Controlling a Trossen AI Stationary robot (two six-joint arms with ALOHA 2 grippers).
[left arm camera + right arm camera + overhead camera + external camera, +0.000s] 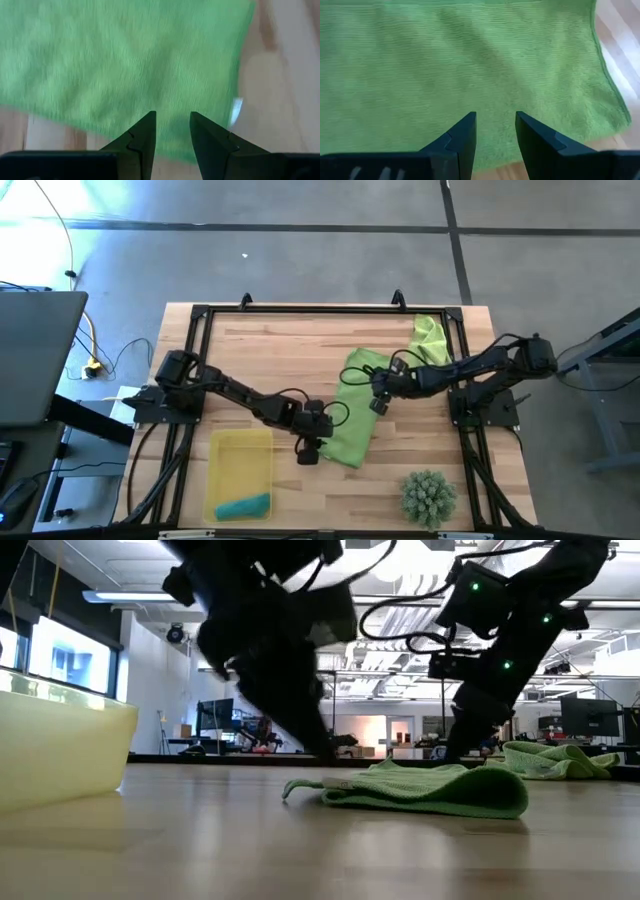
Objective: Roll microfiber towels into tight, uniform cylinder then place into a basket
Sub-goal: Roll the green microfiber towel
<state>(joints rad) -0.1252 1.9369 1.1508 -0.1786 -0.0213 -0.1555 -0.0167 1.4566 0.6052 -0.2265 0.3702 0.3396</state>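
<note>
A lime green microfiber towel (355, 420) lies spread on the wooden table, long from far to near, with a thick rounded edge in the low view (430, 790). My left gripper (310, 455) is open over its near left edge (125, 60), fingers slanting down. My right gripper (378, 402) is open over its far part (470, 60). Neither has anything between its fingers. A second lime green towel (430, 335) lies crumpled at the far right. A rolled teal towel (243, 507) lies in the near end of the yellow basket (215, 470).
A spiky green ball-shaped plant (428, 495) stands near the table's front right corner. The basket's wall (60, 750) stands at the near left. A black frame (300, 310) runs around the tabletop. Bare wood lies between the basket and the spread towel.
</note>
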